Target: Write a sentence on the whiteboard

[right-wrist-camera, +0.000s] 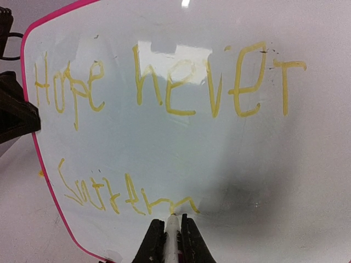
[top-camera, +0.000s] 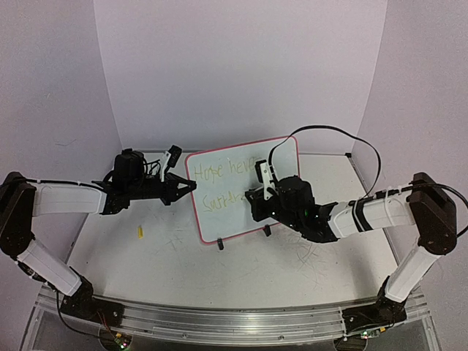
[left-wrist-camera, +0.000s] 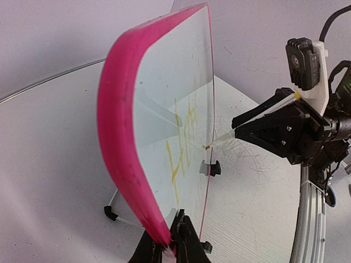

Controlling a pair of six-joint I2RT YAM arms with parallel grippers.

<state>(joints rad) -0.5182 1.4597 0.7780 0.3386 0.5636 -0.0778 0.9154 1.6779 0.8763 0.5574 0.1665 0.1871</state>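
The whiteboard (top-camera: 241,186), white with a pink-red frame, stands tilted on black clip feet mid-table. My left gripper (top-camera: 189,187) is shut on its left edge; in the left wrist view the jaws (left-wrist-camera: 171,241) pinch the pink frame (left-wrist-camera: 118,142). My right gripper (top-camera: 257,196) is shut on a white marker (right-wrist-camera: 173,241) whose tip touches the board in the second line. The sentence (right-wrist-camera: 164,82) in yellow reads "Hope never" above a partial "Surren" (right-wrist-camera: 126,194). The marker tip (left-wrist-camera: 208,147) also shows in the left wrist view.
A small yellow piece (top-camera: 140,232) lies on the table left of the board. Grey scratch marks (top-camera: 307,252) cover the table in front. A black cable (top-camera: 344,135) arcs above the right arm. Purple walls enclose the back and sides.
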